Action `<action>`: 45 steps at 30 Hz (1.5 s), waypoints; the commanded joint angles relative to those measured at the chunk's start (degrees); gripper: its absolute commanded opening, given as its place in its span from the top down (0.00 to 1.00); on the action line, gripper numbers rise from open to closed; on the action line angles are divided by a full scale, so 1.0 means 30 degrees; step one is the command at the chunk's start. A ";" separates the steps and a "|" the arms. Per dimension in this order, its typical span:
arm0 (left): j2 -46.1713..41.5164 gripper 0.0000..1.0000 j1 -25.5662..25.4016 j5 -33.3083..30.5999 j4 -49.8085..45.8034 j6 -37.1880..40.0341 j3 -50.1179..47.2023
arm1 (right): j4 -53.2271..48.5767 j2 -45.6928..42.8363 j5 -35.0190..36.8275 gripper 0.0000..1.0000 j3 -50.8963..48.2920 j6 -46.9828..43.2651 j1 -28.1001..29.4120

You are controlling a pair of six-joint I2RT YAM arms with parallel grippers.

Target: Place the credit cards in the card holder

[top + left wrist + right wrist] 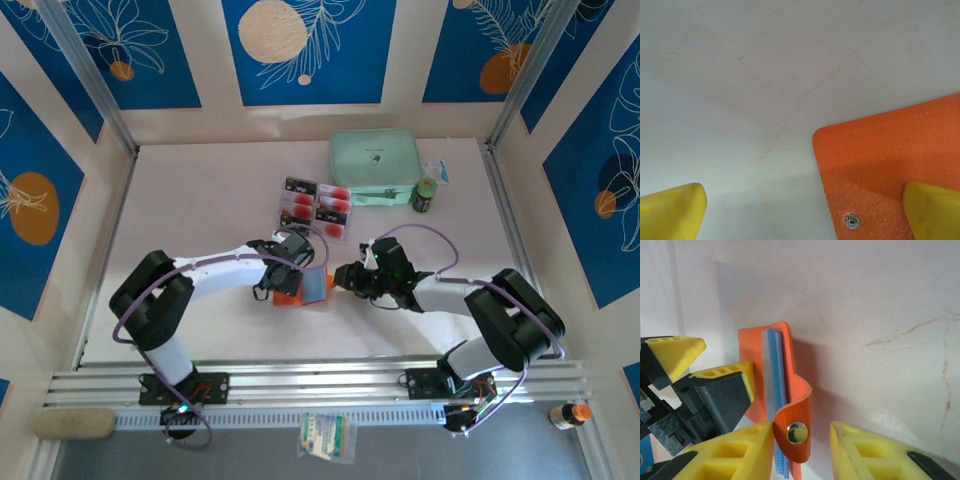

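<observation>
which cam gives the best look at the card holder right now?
Right wrist: the card holder is close up and edge-on, so the orange cover, the blue and clear sleeves and the snap tab are all clear. Top external shows it small and partly hidden by the left gripper. Left wrist catches one orange corner with a snap.

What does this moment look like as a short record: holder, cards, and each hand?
card holder: on the table between the two hands, orange flap lying flat
credit cards: clustered farther back, beside the mint-green case
left hand: open wide, one fingertip over the orange flap
right hand: jaws apart around the holder's snap tab
</observation>
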 commanded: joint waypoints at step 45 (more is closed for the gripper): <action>-0.1272 0.00 -0.0324 -0.0775 -0.0833 -0.0017 0.0355 | -0.5729 0.1967 0.3008 0.93 0.3182 -0.3694 0.1360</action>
